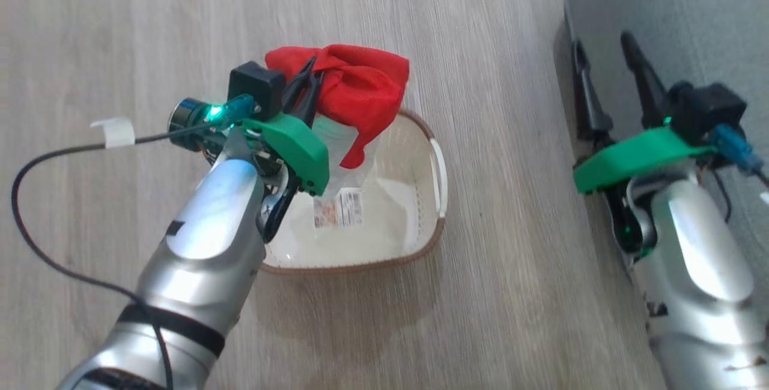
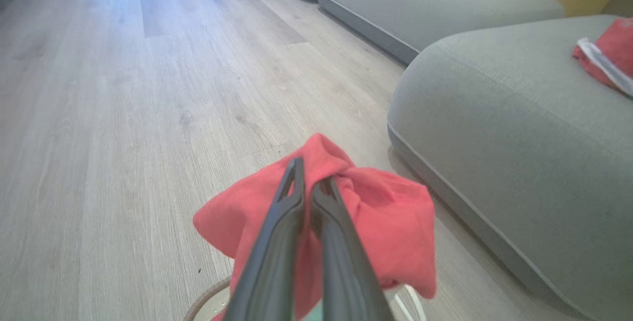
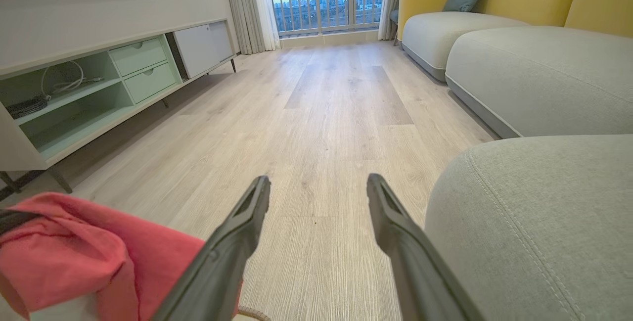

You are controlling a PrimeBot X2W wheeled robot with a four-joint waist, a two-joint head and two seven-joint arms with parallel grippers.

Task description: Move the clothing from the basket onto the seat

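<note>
My left gripper (image 1: 312, 65) is shut on a red garment (image 1: 360, 86), which hangs bunched over the far end of the cream basket (image 1: 384, 264). A pale white part of the garment trails down into the basket. The left wrist view has my closed left gripper (image 2: 310, 175) pinching that red garment (image 2: 390, 222), with the basket rim (image 2: 203, 303) below. The grey seat (image 2: 519, 138) lies to the right, and another red garment with a white band (image 2: 606, 51) rests on it. My right gripper (image 1: 602, 41) stands open and empty beside the seat (image 1: 679, 11).
A black cable with a white tag (image 1: 114, 130) runs over the wooden floor at the left. The right wrist view has a low TV cabinet (image 3: 99, 88) along the left wall and more grey sofa cushions (image 3: 539, 73) beyond the seat (image 3: 539, 222).
</note>
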